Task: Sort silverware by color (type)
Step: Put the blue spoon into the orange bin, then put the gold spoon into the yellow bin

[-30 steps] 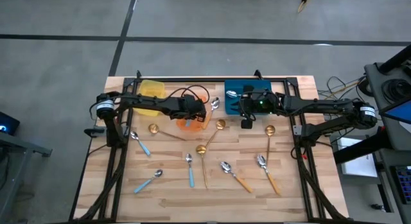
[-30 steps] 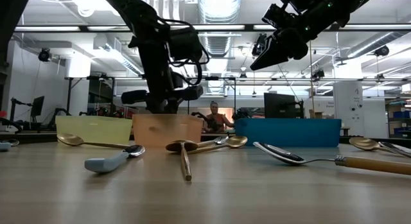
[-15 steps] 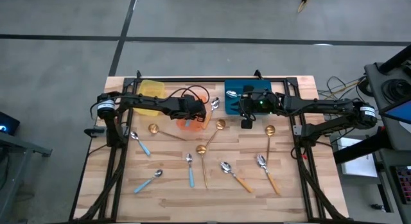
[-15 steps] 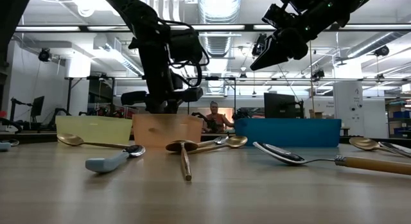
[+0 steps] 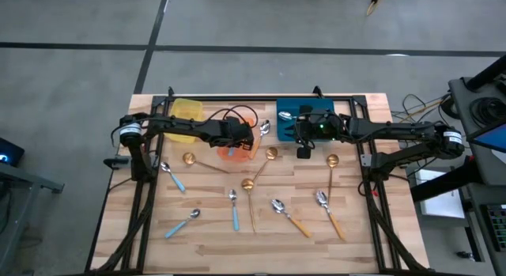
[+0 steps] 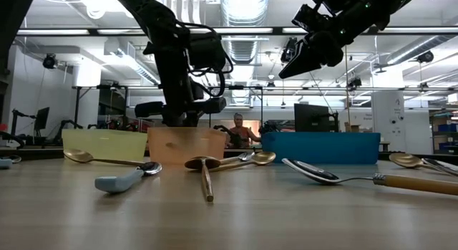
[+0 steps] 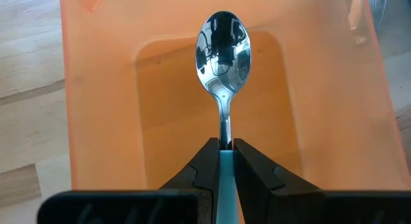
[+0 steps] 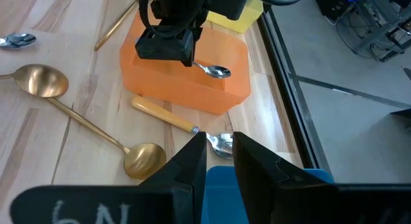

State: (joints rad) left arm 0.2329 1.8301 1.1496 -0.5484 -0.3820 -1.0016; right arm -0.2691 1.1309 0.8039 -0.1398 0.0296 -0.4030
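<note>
One blue-handled spoon (image 7: 222,41) is pinched by its light-blue handle in the left gripper (image 7: 220,161), its silver bowl hanging over the orange bin (image 7: 103,108). The right gripper (image 8: 218,161) hovers above the blue bin (image 5: 287,111) with its fingers drawn close together and nothing visible between them. Other spoons lie scattered on the wooden table (image 5: 205,236), among them a gold spoon (image 8: 38,81) and an orange-handled spoon (image 8: 168,114) just beside the orange bin. Writing that looks like "6N" is readable on the right gripper.
</note>
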